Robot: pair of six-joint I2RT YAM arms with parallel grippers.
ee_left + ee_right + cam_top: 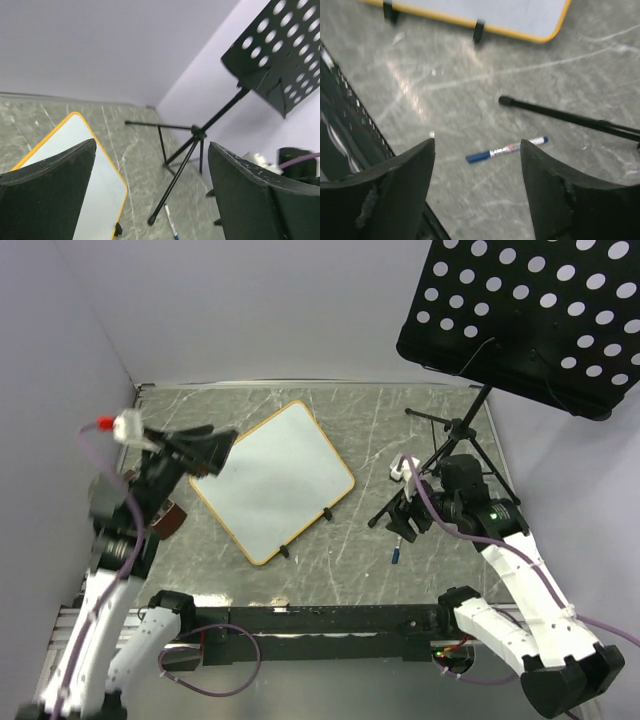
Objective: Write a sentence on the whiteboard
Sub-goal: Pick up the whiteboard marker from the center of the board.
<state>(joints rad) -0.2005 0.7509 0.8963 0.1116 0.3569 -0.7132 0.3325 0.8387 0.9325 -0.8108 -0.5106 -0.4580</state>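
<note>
Grey marbled counter runs out to pale walls on three sides. The whiteboard lies left of centre, turned cornerwise, its orange edges well inside the rim. The left claw hangs spread over its left edge. The right claw, spread and empty, hovers above a blue-capped marker on bare counter near a leg of the music stand.

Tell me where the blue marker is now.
In the top view, the blue marker lies on the table, right of the whiteboard, near a music-stand foot.
</note>
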